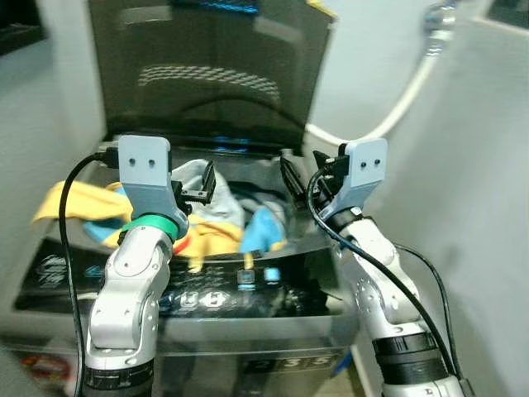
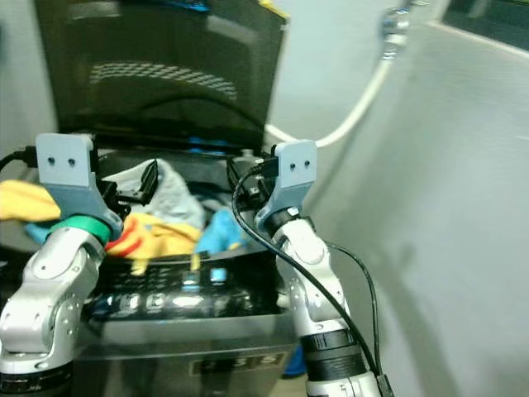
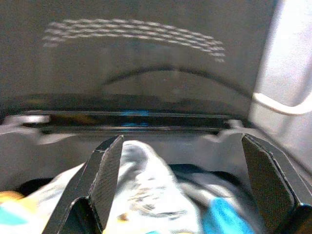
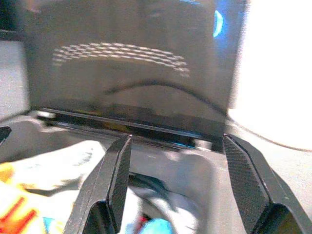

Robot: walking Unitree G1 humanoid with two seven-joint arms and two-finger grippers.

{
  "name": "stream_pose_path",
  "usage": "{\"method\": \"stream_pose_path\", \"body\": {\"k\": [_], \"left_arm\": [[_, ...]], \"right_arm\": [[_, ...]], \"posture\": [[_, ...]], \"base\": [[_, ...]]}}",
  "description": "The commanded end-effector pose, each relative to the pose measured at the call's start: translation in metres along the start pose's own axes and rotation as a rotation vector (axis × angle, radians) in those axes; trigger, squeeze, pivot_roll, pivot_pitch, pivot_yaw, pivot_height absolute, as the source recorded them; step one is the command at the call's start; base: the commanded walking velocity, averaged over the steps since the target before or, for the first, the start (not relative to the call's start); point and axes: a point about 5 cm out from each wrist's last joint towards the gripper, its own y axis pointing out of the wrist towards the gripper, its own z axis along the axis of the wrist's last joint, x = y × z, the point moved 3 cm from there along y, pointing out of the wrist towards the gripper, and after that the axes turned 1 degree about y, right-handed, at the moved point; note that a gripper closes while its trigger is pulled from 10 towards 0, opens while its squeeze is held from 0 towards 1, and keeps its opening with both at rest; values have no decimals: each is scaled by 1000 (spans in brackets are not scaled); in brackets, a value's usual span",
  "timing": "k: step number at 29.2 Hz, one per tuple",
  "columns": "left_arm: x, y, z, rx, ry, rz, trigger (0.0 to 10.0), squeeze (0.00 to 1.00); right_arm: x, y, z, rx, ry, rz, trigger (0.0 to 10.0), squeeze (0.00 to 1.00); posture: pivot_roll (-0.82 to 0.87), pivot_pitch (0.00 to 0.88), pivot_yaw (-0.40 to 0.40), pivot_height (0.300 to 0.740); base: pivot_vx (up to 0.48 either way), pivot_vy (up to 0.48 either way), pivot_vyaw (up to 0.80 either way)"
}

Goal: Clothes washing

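A top-loading washing machine (image 1: 248, 291) stands before me with its dark lid (image 1: 207, 66) raised. In the tub lies a heap of clothes: a pale grey garment (image 1: 190, 174), a yellow and orange one (image 1: 213, 237) and a light blue one (image 1: 264, 227). A yellow cloth (image 1: 73, 203) hangs over the tub's left rim. My left gripper (image 1: 205, 186) hovers open over the grey garment (image 3: 146, 180), holding nothing. At the tub's right side my right gripper (image 1: 291, 178) is also open and empty, pointing toward the lid hinge (image 4: 146, 127).
A white hose (image 1: 407, 98) curves down the wall behind the machine to its back right corner. A pale wall (image 1: 479, 207) stands close on the right. The control panel (image 1: 215, 296) runs along the machine's front edge.
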Motion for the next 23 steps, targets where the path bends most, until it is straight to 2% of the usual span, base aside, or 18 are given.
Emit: {"method": "stream_pose_path", "body": {"k": [1,4,16,23], "left_arm": [[4,-2,3,18,-3,-11,10000,0],[5,-3,4,30,-7,-10,10000,0],[4,-4,15,89,-28,13,10000,0],[4,-4,16,98,-23,17,10000,0]], "right_arm": [[0,1,2,-5,-24,12,10000,0],[-1,2,4,-1,-33,20,10000,0],[-8,7,13,30,-64,61,10000,0],[-7,8,14,33,-67,64,10000,0]], "posture": [[65,3,-67,740],[60,2,-69,740],[59,0,-75,740],[57,0,-76,740]], "base": [[0,0,-800],[0,0,-800],[0,0,0],[0,-289,0]]}}
